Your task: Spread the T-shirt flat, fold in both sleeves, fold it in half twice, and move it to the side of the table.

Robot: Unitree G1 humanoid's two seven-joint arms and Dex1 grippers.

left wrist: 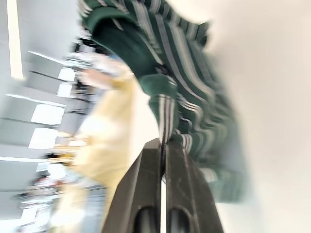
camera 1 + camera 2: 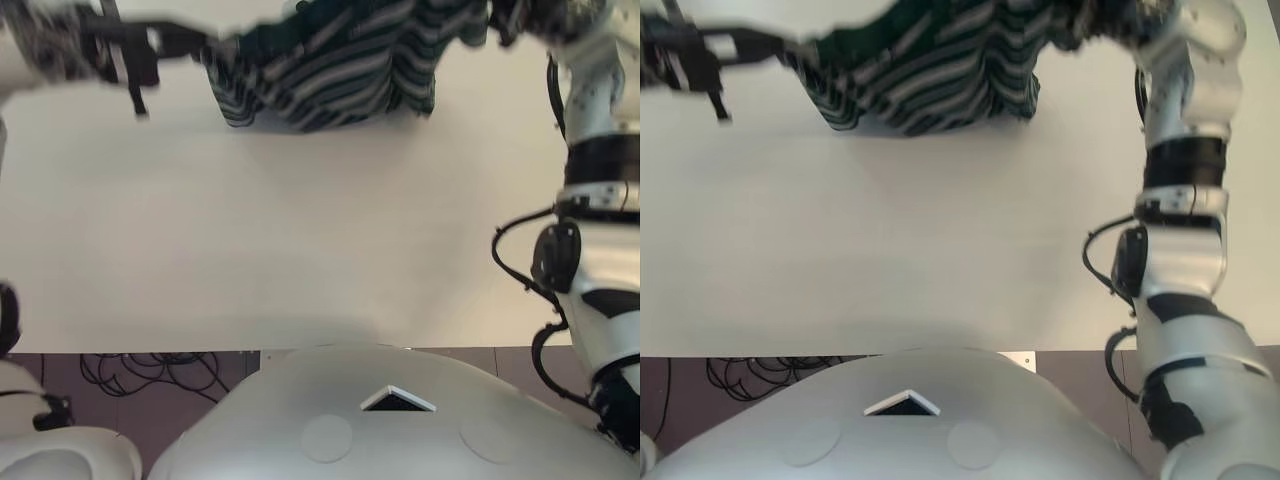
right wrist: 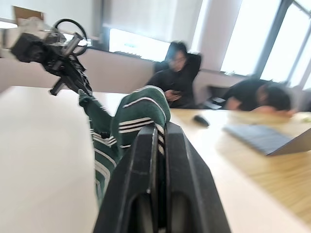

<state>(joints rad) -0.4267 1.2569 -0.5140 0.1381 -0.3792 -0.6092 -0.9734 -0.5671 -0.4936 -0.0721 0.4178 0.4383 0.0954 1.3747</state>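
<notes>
Green striped T-shirt (image 2: 330, 70) is at the far side of the white tabletop (image 2: 250, 230). It's bunched, not flat, and strung between the two grippers.

Left gripper (image 1: 164, 143): fingers pinched almost together on a fold of fabric at the shirt's left end, raised above the tabletop.

Right gripper (image 3: 159, 130): fingers narrow too, clamped on a striped fold at the shirt's right end.

In the right wrist view the shirt runs from the right fingers across to the left gripper farther off, sagging in between. The upper part of the shirt is off the surface. The lower edge looks like it touches the tabletop, but the blur there makes that hard to confirm.

The right arm stands up along the right side of the table.

Beyond the shirt there's a wood-toned tabletop (image 3: 252, 165) with an open laptop (image 3: 272, 138) and a dark mouse (image 3: 200, 120) near it. Coiled cables (image 2: 150, 372) lie on the floor below the white tabletop's near edge.
</notes>
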